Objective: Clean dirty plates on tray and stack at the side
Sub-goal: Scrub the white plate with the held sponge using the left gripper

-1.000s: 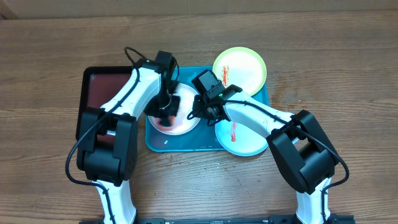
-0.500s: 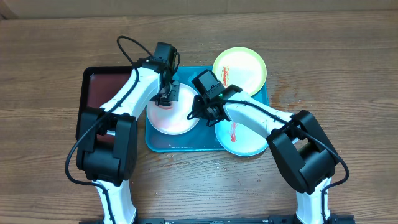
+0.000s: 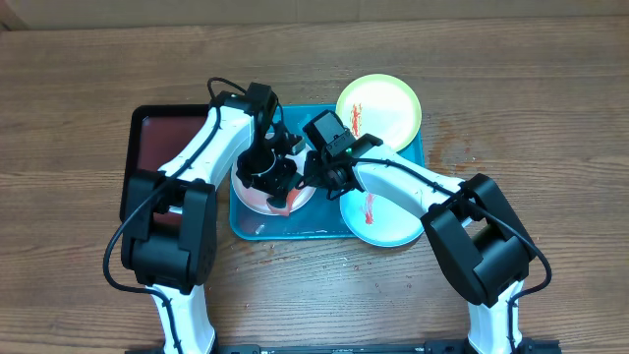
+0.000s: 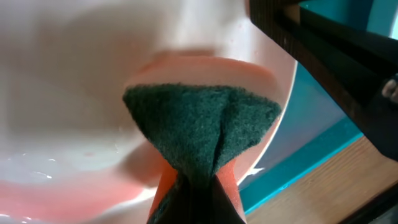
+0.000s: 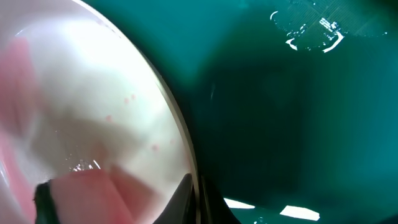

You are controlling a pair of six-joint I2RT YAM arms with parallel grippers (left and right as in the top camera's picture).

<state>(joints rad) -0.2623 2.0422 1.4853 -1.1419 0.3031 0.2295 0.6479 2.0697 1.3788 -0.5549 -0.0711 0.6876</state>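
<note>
- The table [image 3: 550, 118] carried everything, with the arms reaching in from the near edge.
- The tray [image 3: 295, 234] lay at the middle, between the arms, and its wet floor caught whatever ran off the plates.
- The black tray [image 3: 162, 147] sat touching its left side with nothing on it. That was probably the spot for the clean stack, though this is only a guess.
- The white plate [image 3: 248, 197] lay in the left half of the tray, under both grippers, so it was the one being washed.
- The green plate [image 3: 383, 103] rested over the tray's far right corner and the aqua plate [image 3: 388, 224] over its near right edge. Each had a red smear and was waiting its turn.
- The left gripper [image 3: 273, 185] was down over the white plate, clamped on the sponge [image 4: 205, 124]. The pink side faced the pink-streaked surface — a scrubbing hold.
- The right gripper [image 3: 313, 177] was at the plate's right rim. In the wrist view its dark fingers [image 5: 205, 202] seemed closed thinly on that rim — likely to steady the plate against the scrubbing.
</note>
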